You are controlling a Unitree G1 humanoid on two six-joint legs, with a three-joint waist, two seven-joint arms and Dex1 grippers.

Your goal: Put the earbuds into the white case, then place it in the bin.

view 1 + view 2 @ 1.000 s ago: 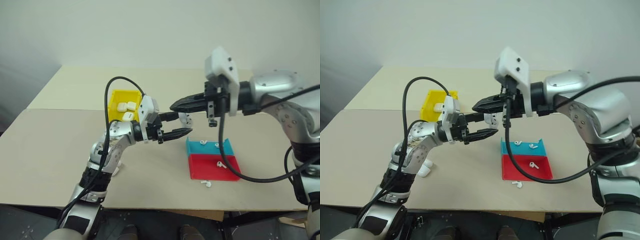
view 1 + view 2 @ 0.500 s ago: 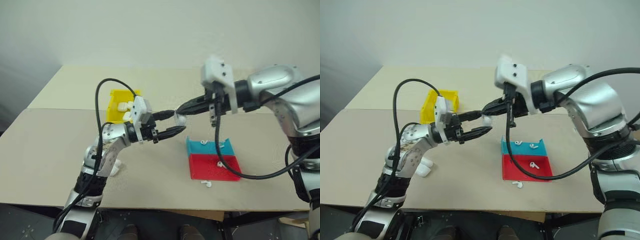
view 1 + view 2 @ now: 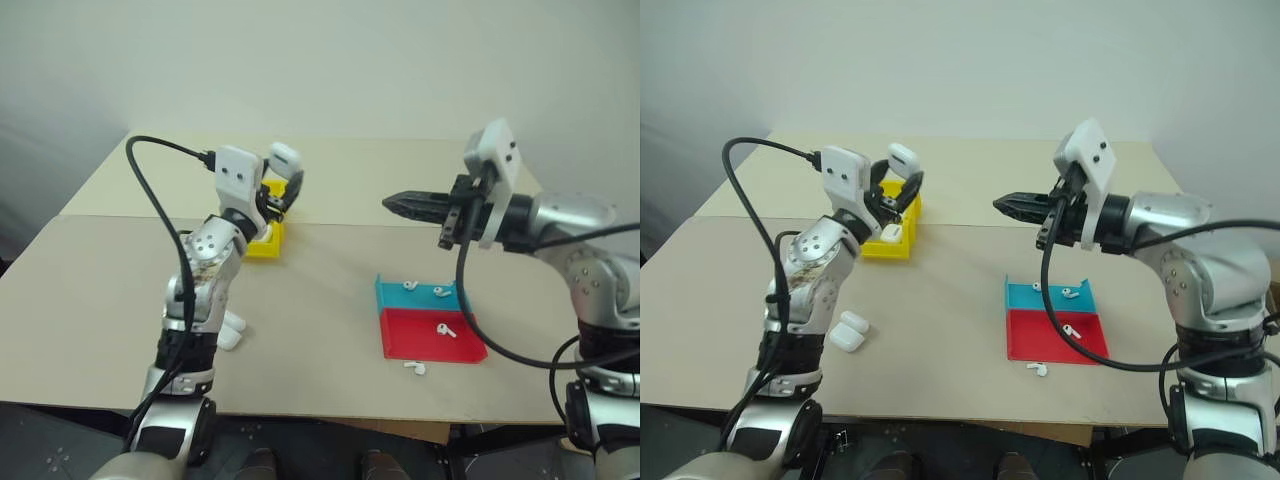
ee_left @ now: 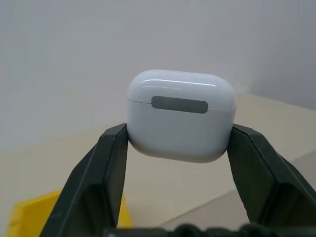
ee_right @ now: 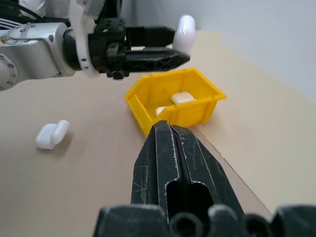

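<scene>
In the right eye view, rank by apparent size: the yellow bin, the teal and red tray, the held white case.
1. Teal and red tray
2. Yellow bin, partly hidden by the left hand, so that order is unsure
3. White case

A beige table is filling the middle of the scene, with a seam running across it toward the far side. A low tray is lying flat on its right part, its far half teal and its near half red. One white case is lying with its lid open on the table's left part near the front edge. A pale wall is standing behind the table.
</scene>
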